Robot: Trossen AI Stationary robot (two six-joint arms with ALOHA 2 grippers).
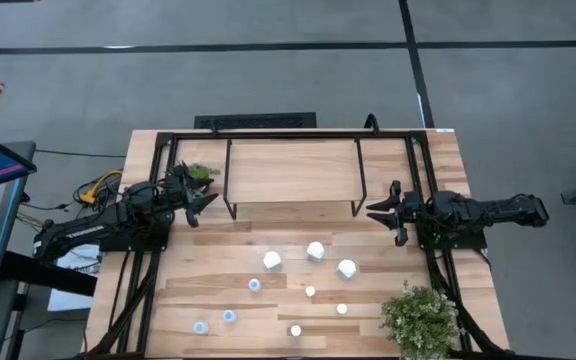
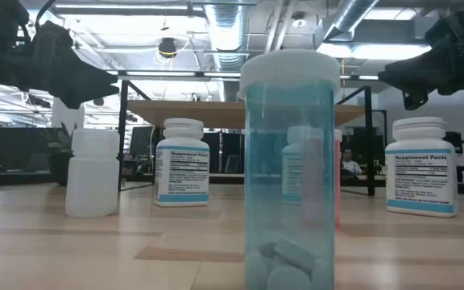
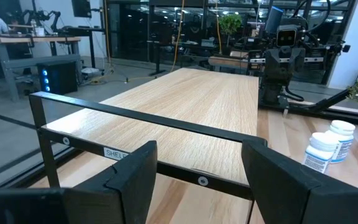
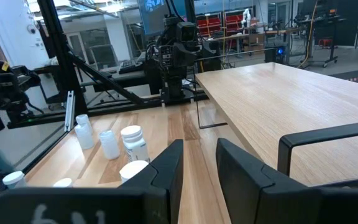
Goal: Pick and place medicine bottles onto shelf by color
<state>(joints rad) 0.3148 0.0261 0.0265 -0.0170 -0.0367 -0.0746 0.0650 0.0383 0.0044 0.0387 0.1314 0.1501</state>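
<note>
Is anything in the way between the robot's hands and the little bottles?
Nothing visible is. The left gripper and right gripper hover by the shelf ends, and only bare table lies between them and the bottles, such as the big white ones. The shelf top is bare too.

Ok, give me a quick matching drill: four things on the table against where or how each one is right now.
Things:
1. left end effector
2. right end effector
3. shelf
4. bushy plant

States:
A. bare, no bottle on it
B. open, by the shelf's left end
C. near right corner of the table
D. partly open, by the shelf's right end

Pairs: 1-B, 2-D, 3-A, 4-C
</note>
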